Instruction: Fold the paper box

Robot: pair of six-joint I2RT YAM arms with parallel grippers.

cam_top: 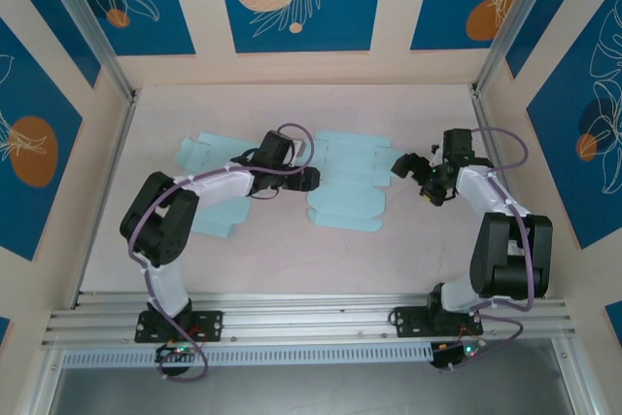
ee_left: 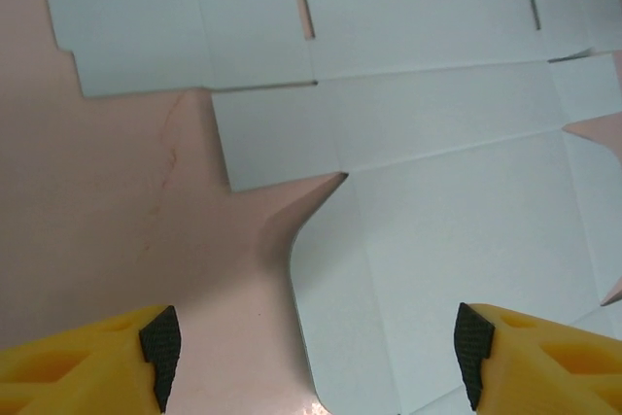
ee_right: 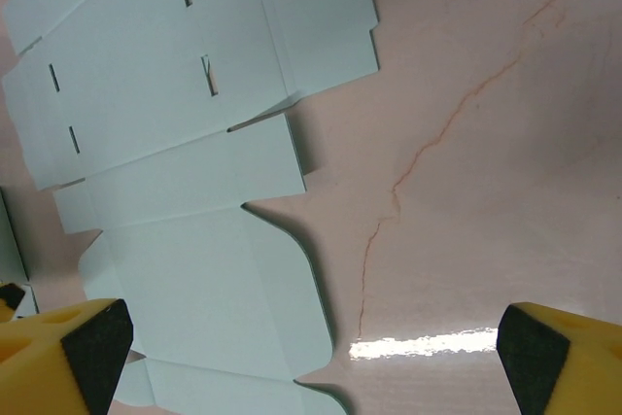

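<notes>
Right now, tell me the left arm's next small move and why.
Probably lower the left gripper to the rounded flap of the paper box: the gripper is open, the box lies flat and unfolded, and the flap's edge sits between its fingers.

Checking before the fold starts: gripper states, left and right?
Left gripper: open, empty, above the paper sheet.
Right gripper: open, empty.

Matt paper box (ee_right: 194, 191) on glossy pink table (ee_right: 486, 191).

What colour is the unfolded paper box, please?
The paper box is pale blue, clearest in left wrist view.
</notes>
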